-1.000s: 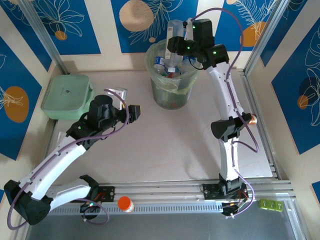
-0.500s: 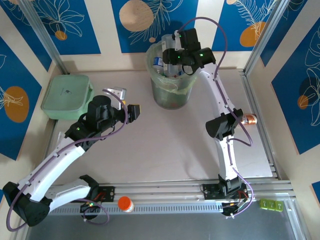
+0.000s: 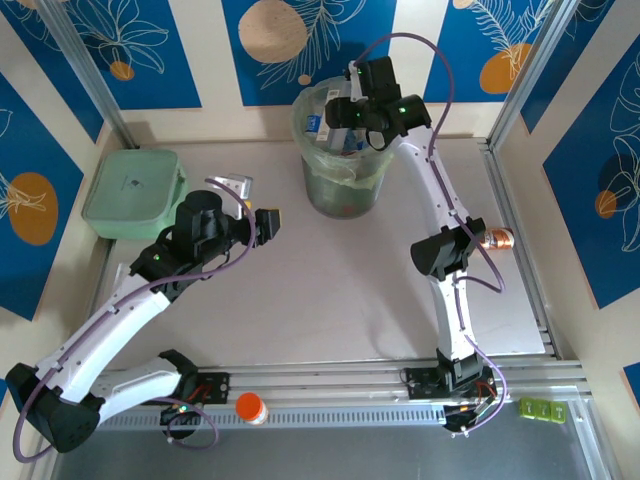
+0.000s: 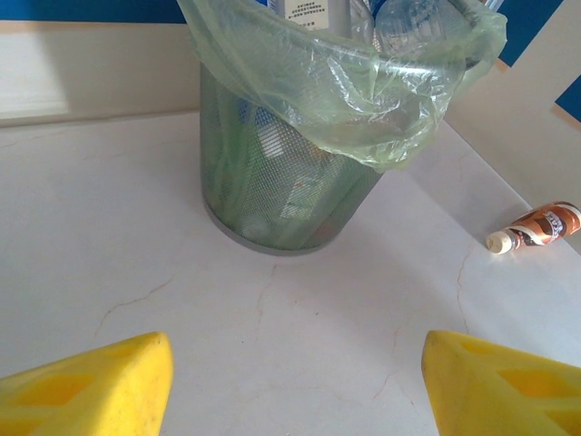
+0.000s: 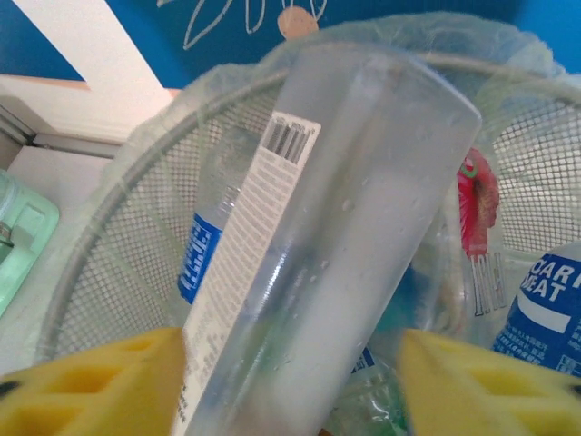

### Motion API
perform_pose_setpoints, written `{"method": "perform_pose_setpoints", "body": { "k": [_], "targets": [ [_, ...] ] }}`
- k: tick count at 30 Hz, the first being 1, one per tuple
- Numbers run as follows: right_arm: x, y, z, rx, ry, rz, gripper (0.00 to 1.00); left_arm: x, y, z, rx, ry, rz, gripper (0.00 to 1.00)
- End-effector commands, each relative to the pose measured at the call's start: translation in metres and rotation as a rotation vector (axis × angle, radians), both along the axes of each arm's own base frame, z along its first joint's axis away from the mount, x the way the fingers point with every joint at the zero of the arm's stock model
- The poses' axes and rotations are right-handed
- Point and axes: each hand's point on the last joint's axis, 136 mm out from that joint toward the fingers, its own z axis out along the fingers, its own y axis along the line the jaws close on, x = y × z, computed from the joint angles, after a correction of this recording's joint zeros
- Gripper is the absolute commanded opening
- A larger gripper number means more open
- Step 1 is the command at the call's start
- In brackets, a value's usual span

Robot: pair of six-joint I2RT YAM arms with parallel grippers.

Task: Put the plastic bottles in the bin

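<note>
The clear plastic bottle [image 5: 363, 209] is cut off by the lower edge — one end is hidden; the tall grey-green mesh bin [image 4: 272, 191] is cropped at the top.

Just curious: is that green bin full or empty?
Fairly full: bottles inside reach the rim of the bin.

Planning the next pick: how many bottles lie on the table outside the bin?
1: a brown bottle lying right of the right arm's elbow. The right gripper is open over a clear bottle at the mouth of the bin. Others may be hidden behind the arms.
</note>
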Motion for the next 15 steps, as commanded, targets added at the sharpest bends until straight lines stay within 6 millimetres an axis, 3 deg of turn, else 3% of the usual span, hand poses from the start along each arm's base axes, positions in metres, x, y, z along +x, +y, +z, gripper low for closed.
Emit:
{"method": "perform_pose_setpoints", "body": {
  "k": [1,5,10,15],
  "targets": [
    [-0.012,0.003,0.051,0.057,-0.112,0.011,0.5,0.005,0.003,0.002,-0.002,-0.018,0.013,0.72],
    [-0.005,0.017,0.031,0.086,-0.068,0.035,0.46,0.005,0.005,0.001,0.0,-0.019,0.022,0.72],
    [0.013,0.01,-0.009,0.088,0.026,-0.019,0.45,0.006,0.007,0.002,0.006,-0.027,0.031,0.72],
    [0.017,0.005,-0.04,0.053,0.095,-0.038,0.44,0.006,0.007,0.002,0.004,-0.028,0.03,0.72]
  ]
}}
